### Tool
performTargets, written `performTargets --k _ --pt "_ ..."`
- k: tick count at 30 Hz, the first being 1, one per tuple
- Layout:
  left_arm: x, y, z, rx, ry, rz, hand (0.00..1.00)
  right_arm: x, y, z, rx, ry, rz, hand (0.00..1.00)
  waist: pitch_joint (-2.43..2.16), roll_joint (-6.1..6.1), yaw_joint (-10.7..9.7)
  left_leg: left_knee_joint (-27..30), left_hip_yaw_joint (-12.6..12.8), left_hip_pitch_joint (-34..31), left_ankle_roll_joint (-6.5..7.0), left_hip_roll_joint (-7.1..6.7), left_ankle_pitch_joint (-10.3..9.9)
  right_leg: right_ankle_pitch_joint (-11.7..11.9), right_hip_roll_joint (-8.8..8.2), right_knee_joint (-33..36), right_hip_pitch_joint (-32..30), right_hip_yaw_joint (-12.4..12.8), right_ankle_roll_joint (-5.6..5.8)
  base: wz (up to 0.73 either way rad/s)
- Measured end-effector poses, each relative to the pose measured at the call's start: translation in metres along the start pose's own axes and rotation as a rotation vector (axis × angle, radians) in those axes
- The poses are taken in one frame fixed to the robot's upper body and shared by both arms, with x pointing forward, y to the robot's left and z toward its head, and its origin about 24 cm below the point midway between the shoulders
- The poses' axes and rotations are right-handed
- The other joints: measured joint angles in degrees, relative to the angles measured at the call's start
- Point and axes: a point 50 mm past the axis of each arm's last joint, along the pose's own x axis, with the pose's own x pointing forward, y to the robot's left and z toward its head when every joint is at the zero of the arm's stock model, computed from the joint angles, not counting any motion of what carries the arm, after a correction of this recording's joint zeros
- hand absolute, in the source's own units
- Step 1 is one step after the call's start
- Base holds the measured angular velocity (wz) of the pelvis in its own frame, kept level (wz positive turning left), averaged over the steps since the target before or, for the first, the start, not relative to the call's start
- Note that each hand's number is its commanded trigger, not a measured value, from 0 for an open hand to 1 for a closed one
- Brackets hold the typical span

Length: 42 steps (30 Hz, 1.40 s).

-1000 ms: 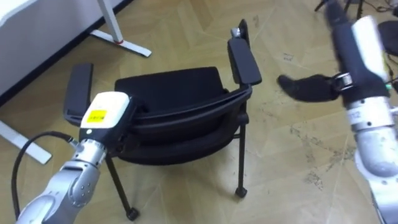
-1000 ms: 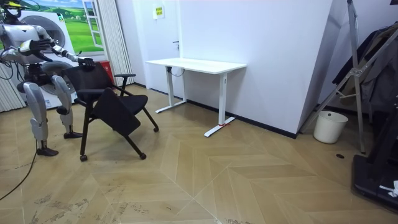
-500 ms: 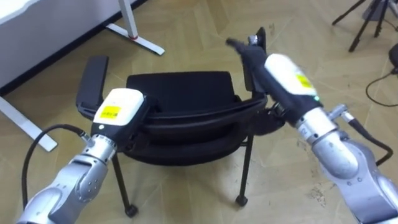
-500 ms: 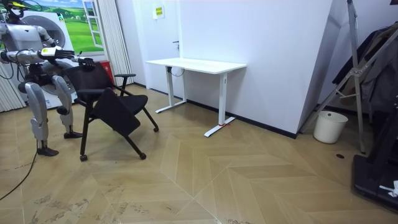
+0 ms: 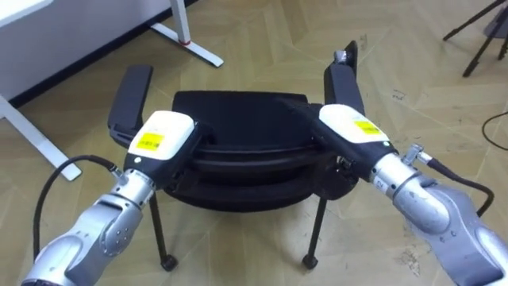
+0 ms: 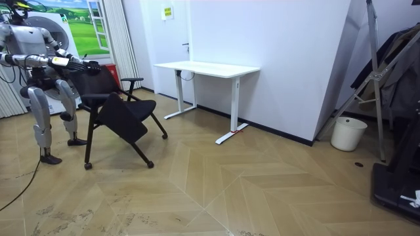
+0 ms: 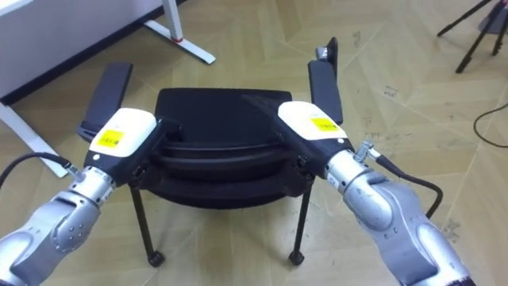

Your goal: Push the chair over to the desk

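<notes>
A black chair (image 5: 238,111) with two padded armrests stands on thin legs right in front of me, its backrest nearest me. My left hand (image 5: 163,139) rests against the left part of the backrest's top edge. My right hand (image 5: 353,131) lies against the right part, just below the right armrest (image 5: 343,79). Both hands merge with the black backrest, so their grip is unclear. In the room view I stand at the room view's left behind the chair (image 6: 121,115), both arms stretched forward to it.
A white desk (image 6: 207,67) stands against the wall beyond the chair, its foot (image 5: 190,44) close to the left armrest (image 5: 131,94). Tripod legs (image 5: 476,40) show at the far right. A white bin (image 6: 348,133) is across the room. Parquet floor stretches ahead.
My right arm swung in from the far right and came to rest on the backrest's right side. The left hand stayed on the backrest. The eye view shifted slightly.
</notes>
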Motion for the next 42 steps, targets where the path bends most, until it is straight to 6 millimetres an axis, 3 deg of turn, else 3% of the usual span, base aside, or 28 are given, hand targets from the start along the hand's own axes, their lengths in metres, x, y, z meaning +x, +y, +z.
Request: performTargets --k 4,13,27,28,29,30,42 --pt "0.003 0.001 0.004 -0.002 -0.019 -0.008 1.00 0.000 0.010 -0.008 -0.057 0.034 0.051 0.00 0.09 0.16 0.67 0.01 -0.52 -0.21 0.00 -0.07 0.00 0.00 0.00 -0.05 0.18 -0.01 0.00 0.08" --pt "0.007 0.001 0.007 -0.006 -0.031 -0.021 1.00 0.000 0.014 -0.011 -0.120 0.037 0.046 0.00 0.39 0.60 0.45 0.10 -2.99 -0.26 0.00 -0.26 0.00 0.00 0.03 -0.27 1.19 -1.33 0.00 0.07" --pt "0.010 0.000 0.009 -0.010 -0.027 -0.006 1.00 0.004 0.026 -0.021 -0.194 0.032 -0.048 0.00 0.46 0.93 -0.30 0.34 -3.54 -1.11 -0.01 -0.44 0.00 0.00 0.02 -2.05 1.94 -3.11 -0.01 0.04" --pt "0.010 -0.001 0.010 -0.012 -0.025 -0.008 1.00 0.005 0.026 -0.022 -0.207 0.032 -0.049 0.46 0.42 0.96 -0.32 0.39 -3.56 -1.09 -0.01 -0.44 0.00 0.00 0.02 -2.04 1.95 -3.11 -0.01 0.00" --pt "0.010 -0.001 0.010 -0.013 -0.024 -0.007 1.00 0.005 0.026 -0.022 -0.214 0.033 -0.049 0.58 0.42 0.96 -0.33 0.39 -3.59 -1.10 0.00 -0.44 0.00 0.00 0.02 -2.05 1.94 -3.11 -0.01 0.00" --pt "0.011 -0.001 0.011 -0.015 -0.023 -0.007 1.00 0.006 0.027 -0.023 -0.226 0.036 -0.050 1.00 0.40 0.98 -0.33 0.39 -3.63 -1.10 -0.01 -0.44 0.00 0.01 0.02 -2.05 1.94 -3.11 -0.01 0.00" --pt "0.013 -0.004 0.015 -0.020 -0.024 -0.014 1.00 0.010 0.028 -0.029 -0.308 0.057 -0.061 1.00 0.15 1.11 -0.06 0.43 -3.97 -1.02 -0.01 -0.50 0.00 0.01 0.02 -2.02 2.09 -3.11 -0.03 0.01"
